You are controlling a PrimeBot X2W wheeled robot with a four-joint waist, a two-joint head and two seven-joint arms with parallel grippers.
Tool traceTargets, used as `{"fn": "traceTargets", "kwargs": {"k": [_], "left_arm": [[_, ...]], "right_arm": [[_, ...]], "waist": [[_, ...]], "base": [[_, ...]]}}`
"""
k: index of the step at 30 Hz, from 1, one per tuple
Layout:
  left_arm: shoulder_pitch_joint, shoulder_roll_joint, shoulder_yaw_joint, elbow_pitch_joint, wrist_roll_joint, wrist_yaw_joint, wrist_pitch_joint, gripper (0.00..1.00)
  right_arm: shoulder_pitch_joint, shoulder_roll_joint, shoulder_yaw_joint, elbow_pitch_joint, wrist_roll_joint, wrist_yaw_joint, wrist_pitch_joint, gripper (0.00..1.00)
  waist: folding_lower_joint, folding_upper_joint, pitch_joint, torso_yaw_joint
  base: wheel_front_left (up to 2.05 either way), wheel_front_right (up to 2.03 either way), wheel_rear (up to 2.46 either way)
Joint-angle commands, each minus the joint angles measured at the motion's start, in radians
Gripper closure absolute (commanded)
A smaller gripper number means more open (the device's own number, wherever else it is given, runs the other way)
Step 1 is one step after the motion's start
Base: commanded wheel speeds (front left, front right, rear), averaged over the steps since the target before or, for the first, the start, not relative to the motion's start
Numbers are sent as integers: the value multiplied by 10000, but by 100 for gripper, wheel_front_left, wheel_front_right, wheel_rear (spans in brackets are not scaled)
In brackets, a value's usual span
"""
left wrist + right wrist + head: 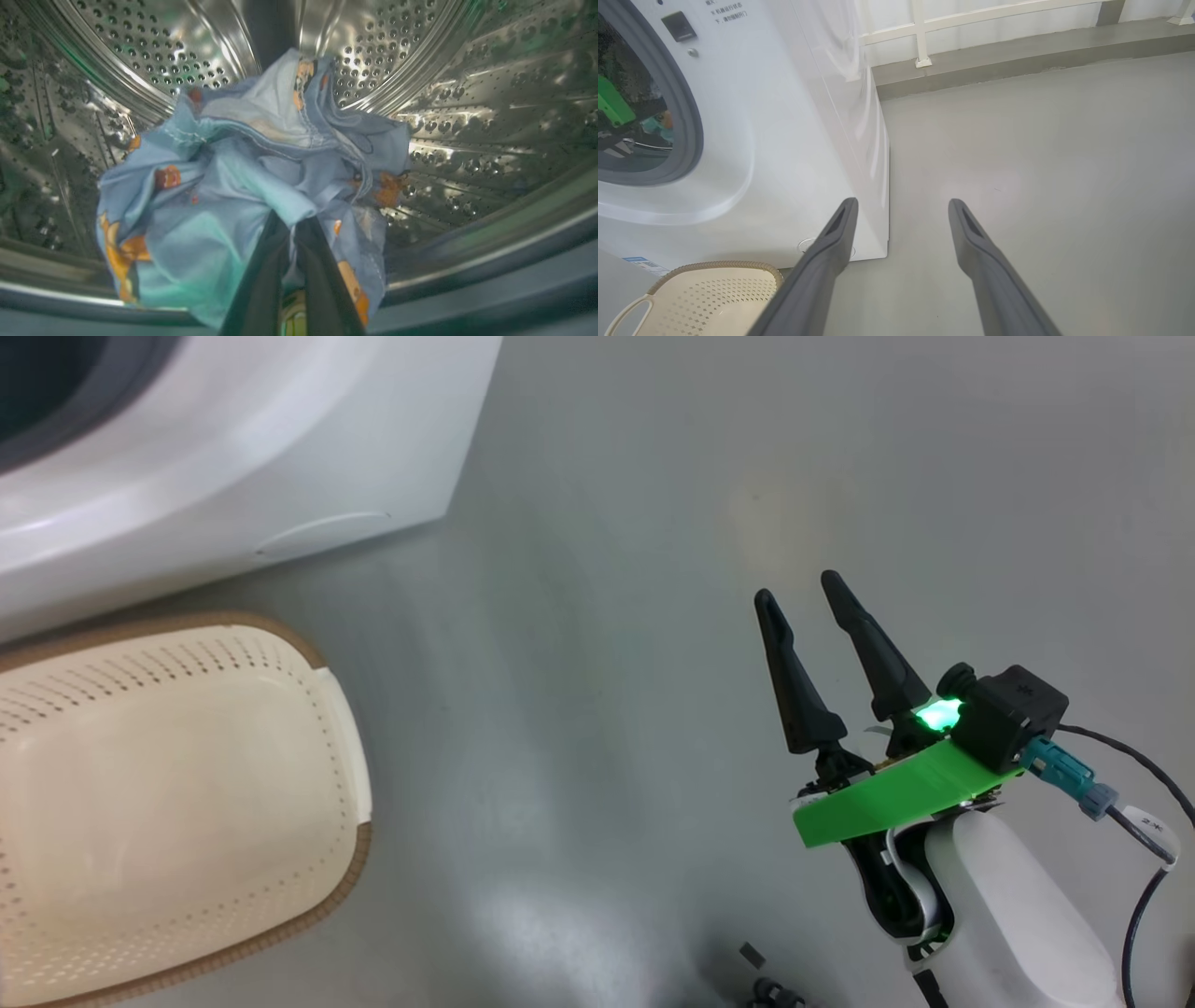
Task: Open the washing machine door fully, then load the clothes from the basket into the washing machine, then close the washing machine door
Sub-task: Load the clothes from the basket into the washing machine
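Now, head, left wrist and right wrist views logged

Left end effector point(293, 224): inside the steel perforated drum point(467, 116). The two long dark fingers are drawn together with almost no gap. Their tips are tucked under a fold of the clothes point(224, 186), and a strip of pale fabric is caught between them, so it reads as closed on the cloth.

Clothes: light blue fabric printed with small orange and brown figures, bunched in one crumpled heap. The heap is in the drum, in front of its rear wall, and its lower edge hangs over the drum's front lip.

Right end effector point(798, 588): over the grey floor point(607, 523), well apart from the machine and the basket. Fingers are spread wide with bare floor between them, holding nothing. A green bracket point(896, 793) and a lit green lamp sit at its wrist.

Washing machine point(784, 116): big white front-loading box. Its round opening is ringed by a grey-blue rubber seal point(689, 116). Through the opening, a green part and a bit of blue fabric are visible in the right wrist view. A small blue label sticker point(642, 263) is low on the front.

Basket point(308, 653): small cream-white perforated plastic, rounded rectangular, with a brown woven-look rim. It stands on the floor just in front of the machine's lower front, to the robot's left, with its pale perforated bottom showing
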Motion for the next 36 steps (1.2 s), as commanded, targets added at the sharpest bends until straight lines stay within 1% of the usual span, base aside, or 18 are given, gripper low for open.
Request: {"fn": "traceTargets", "kwargs": {"k": [1,8,12,13,14,15,16,18,22,25,30,36], "left_arm": [[-319,533,-32,-302,125,-60,-142,100],[-1460,1189,-335,-494,322,-362,-649,100],[-1837,1332,-373,-360,235,-481,-768,100],[-1879,1331,-373,-279,210,-486,-777,62],[-1920,1312,-368,-158,173,-488,-712,4],[-1962,1296,-395,-40,169,-489,-614,0],[-1962,1296,-395,-40,169,-489,-614,0],[-2053,1233,-515,249,217,-373,-265,0],[-1931,1047,-584,454,138,-413,-123,0],[-1759,952,-602,502,76,-457,-273,0],[-1114,720,-577,559,-156,-579,-860,0],[248,334,-472,315,-488,-677,-1275,0]], "right_arm": [[-36,18,170,-265,64,46,-78,0],[-133,27,364,-474,503,46,-78,0],[-174,28,359,-545,635,46,-78,0],[-177,28,353,-544,646,46,-78,0],[-191,28,356,-539,656,46,-78,0],[-215,28,371,-543,672,46,-78,0],[-215,28,371,-543,672,46,-78,0],[-280,28,402,-543,682,46,-78,0],[-278,29,370,-481,634,46,-78,0],[-281,29,345,-444,608,46,-78,0],[-314,29,304,-348,522,46,-78,0],[-245,29,204,-160,307,46,-78,0]], "waist": [[0,0,373,-221],[0,0,1095,-687],[0,0,1251,-761],[0,0,1255,-754],[0,0,1250,-745],[0,0,1238,-737],[0,0,1238,-737],[0,0,1183,-700],[0,0,1024,-569],[0,0,899,-487],[0,0,439,-253],[0,0,-377,192]], "base": [[0,0,0],[0,0,0],[0,0,0],[0,0,0],[0,0,0],[0,0,0],[0,0,0],[0,0,0],[0,0,0],[0,0,0],[0,0,0],[0,0,0]]}}
